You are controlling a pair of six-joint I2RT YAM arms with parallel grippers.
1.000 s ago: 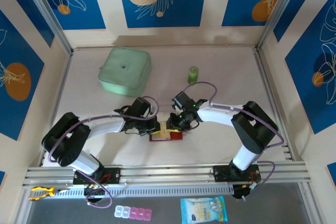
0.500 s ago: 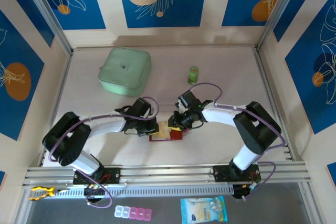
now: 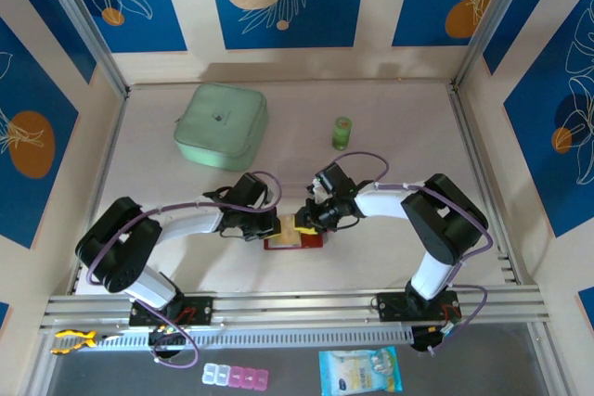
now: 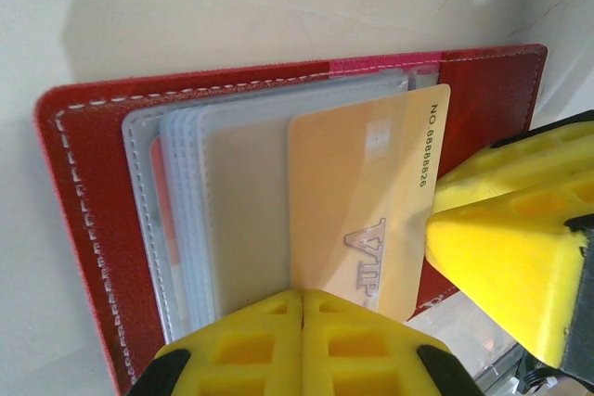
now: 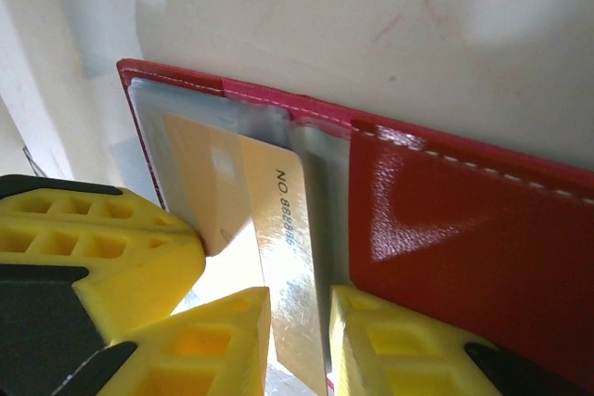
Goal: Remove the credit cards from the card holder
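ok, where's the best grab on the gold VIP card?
Probably the free edge by the printed number, coming from the bare red flap of the card holder. The gold VIP card has its other half inside a clear pocket, so only that edge is open to pinch.

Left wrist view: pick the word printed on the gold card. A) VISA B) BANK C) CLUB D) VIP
D: the card reads VIP beside a number line, where it sticks out of the open red wallet.
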